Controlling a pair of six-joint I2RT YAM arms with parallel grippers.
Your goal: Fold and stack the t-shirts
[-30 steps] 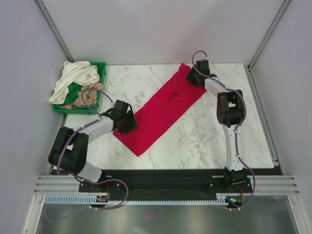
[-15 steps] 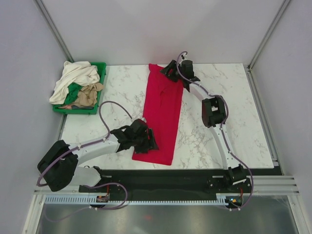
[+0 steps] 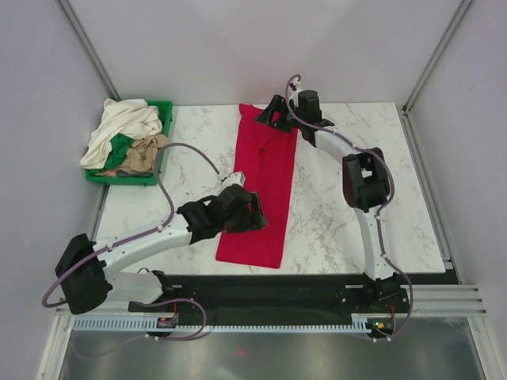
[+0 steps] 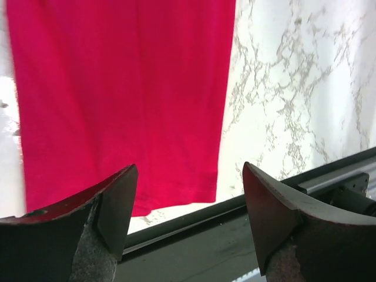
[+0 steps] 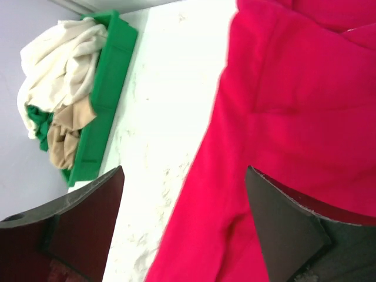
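The red shirt (image 3: 263, 178) is laid as a narrow strip at centre, not yet cross-folded; other shirts (image 3: 123, 123) are heaped in the upper-left tray (image 3: 167, 119). The left gripper (image 3: 253, 214) and right gripper (image 3: 270, 115) are held spread, empty.

**A:** How is the light?

**B:** Bright and even, coming from overhead. The white marble-veined tabletop (image 4: 294, 88) blows out almost to pure white in both wrist views.

**A:** Shadows?

**B:** Faint and soft-edged, under the arms only.

**A:** Focus?

**B:** The top view is crisp. The dark fingers of the left gripper (image 4: 189, 214) and right gripper (image 5: 185, 223) are fairly sharp, but the green plastic tray (image 5: 111, 76) is blurred. The long crimson-red fabric t-shirt (image 4: 117, 88) looks saturated and nearly textureless.
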